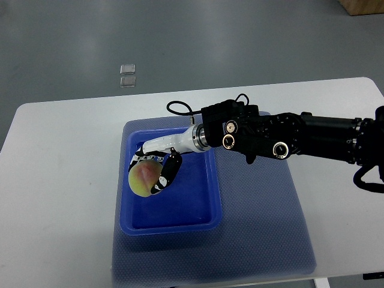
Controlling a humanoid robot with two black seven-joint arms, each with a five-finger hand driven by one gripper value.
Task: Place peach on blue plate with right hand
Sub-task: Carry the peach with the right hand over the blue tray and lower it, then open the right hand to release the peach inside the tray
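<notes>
While our right hand [157,171] clamps the peach [144,178], we hover over the blue plate [171,219].
The peach sits at our fingertips, above the plate's left side.

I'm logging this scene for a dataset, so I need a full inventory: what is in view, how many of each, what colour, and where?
peach: one, yellow-green with a pink blush, over the left part of the blue plate, held in the right hand
blue plate: one, blue, rectangular tray, on the left part of the mat
mat: one, grey-blue, on the table's middle
table: one, white
small squares: two, pale grey, on the floor beyond the table
right hand: one, white and black, fingers around the peach; its black arm enters from the right
</notes>
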